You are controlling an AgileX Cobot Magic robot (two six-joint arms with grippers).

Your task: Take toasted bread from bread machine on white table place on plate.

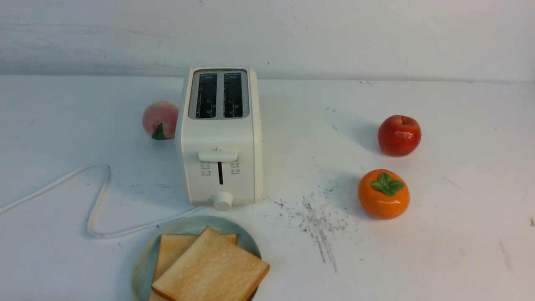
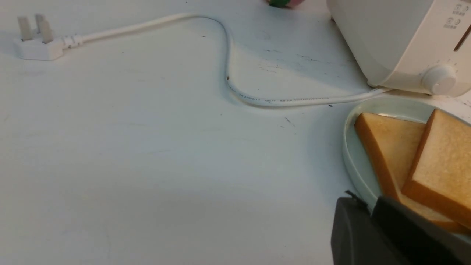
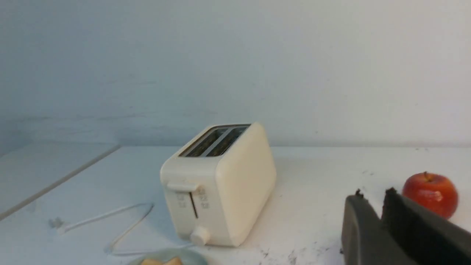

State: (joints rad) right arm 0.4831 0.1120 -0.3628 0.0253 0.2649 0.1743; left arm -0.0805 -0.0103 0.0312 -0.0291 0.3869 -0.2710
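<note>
A peach (image 1: pixel 160 119) lies on its side at about ten o'clock in the front view, pale pink, its green leaf end turned toward the camera. A glossy red apple (image 1: pixel 399 135) stands upright at about two o'clock, stem dimple on top. Just nearer, at about four o'clock, sits an orange persimmon (image 1: pixel 383 194) with a green leafy cap, close to the apple but apart from it. A pale grey wall (image 1: pixel 376 37) closes the scene at twelve o'clock. In the right wrist view the apple (image 3: pixel 429 194) shows again before the wall (image 3: pixel 331 66).
</note>
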